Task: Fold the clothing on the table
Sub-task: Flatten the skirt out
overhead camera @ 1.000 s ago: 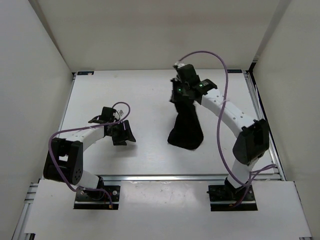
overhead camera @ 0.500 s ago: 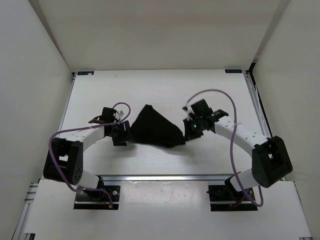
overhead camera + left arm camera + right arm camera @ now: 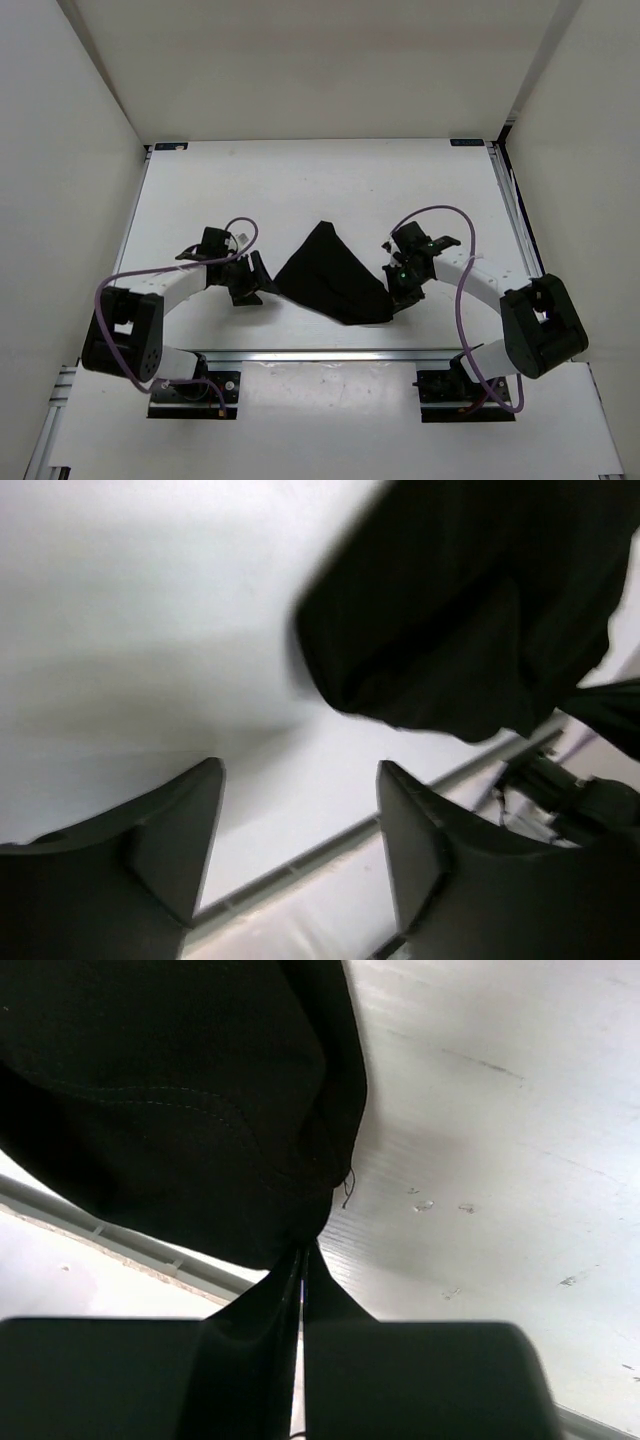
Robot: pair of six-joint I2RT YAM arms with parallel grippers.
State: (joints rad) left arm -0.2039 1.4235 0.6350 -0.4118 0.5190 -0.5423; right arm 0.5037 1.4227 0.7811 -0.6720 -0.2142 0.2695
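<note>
L pincer (image 3: 300,775) spread wide, low; R pincer (image 3: 303,1255) clamped on clothing (image 3: 180,1090); 2 arms bent inward.

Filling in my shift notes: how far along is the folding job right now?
Done: nothing folded; the clothing lies in a bunched, roughly triangular heap on the table. In hand: the right gripper is shut on its right corner, the left gripper is open beside its left edge, gripping nothing. Left: spreading it flat and every fold.
</note>
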